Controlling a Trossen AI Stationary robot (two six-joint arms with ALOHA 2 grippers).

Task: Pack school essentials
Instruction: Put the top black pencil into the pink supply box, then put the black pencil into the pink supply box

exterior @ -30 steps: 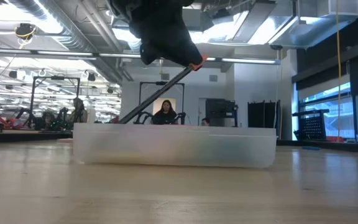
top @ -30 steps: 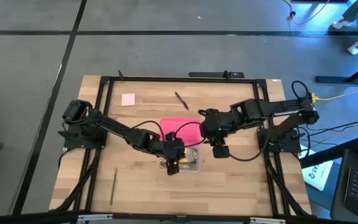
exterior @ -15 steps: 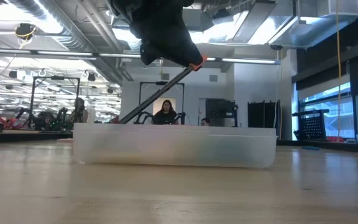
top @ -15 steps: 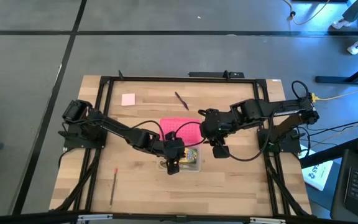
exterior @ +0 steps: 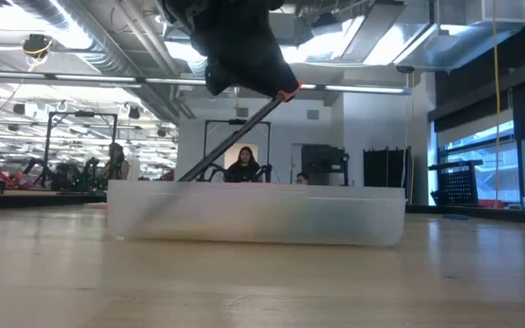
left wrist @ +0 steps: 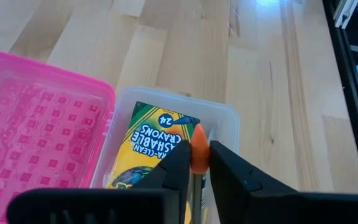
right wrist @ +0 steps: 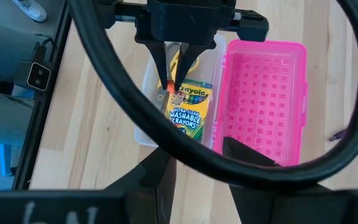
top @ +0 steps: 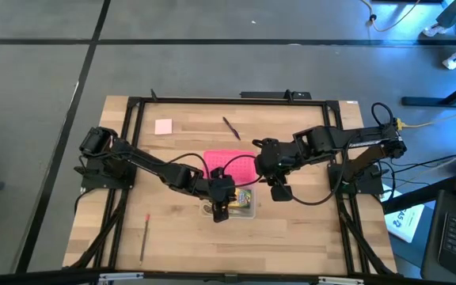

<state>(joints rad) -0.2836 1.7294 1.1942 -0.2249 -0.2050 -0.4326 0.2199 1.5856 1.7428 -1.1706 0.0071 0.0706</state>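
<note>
The crayon box lies in the clear case, whose pink lid lies open beside it. The left gripper hangs over the case, fingers close around a pencil with an orange eraser, slanting down into it. Just beside, the right gripper hovers, fingers partly spread and empty. A pink pad, dark pen and red pencil lie on the table

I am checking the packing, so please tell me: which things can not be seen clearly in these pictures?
- Scissors: high view, left gripper covers the clear case.
- Pencil body: left wrist view, fingers partly hide it; only the orange end and a bit of the shaft show.
- Case contents: low view, frosted wall blurs them.
</note>
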